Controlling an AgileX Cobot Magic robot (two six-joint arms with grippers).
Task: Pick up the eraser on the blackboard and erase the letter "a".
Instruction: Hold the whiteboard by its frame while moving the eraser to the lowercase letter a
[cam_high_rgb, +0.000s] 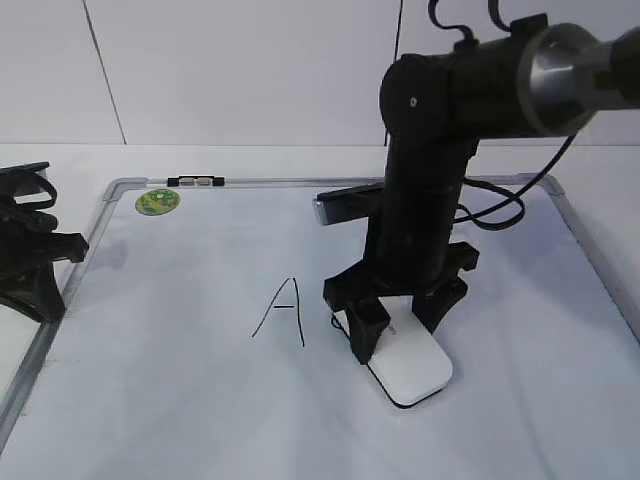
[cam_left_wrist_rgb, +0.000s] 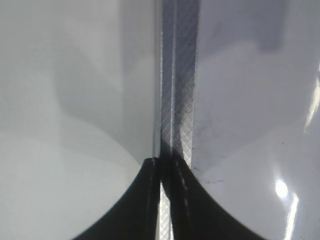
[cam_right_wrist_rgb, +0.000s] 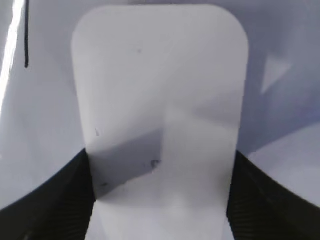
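The white eraser (cam_high_rgb: 415, 372) lies flat on the blackboard (cam_high_rgb: 180, 400), to the right of the tall capital "A" (cam_high_rgb: 285, 310). My right gripper (cam_high_rgb: 398, 330) reaches down over the eraser's far end, with one finger against each long side. In the right wrist view the eraser (cam_right_wrist_rgb: 160, 75) fills the gap between the fingers (cam_right_wrist_rgb: 160, 200). The letter "A" is in plain view to the left of this gripper. The whole letter shows beside the left finger. My left gripper (cam_high_rgb: 40, 295) is shut and empty over the board's left frame (cam_left_wrist_rgb: 177, 75).
A round green sticker (cam_high_rgb: 158, 201) and a small black clip (cam_high_rgb: 195, 181) sit at the board's far left corner. The silver frame (cam_high_rgb: 590, 250) runs along the right side. The right arm's cable hangs behind the arm.
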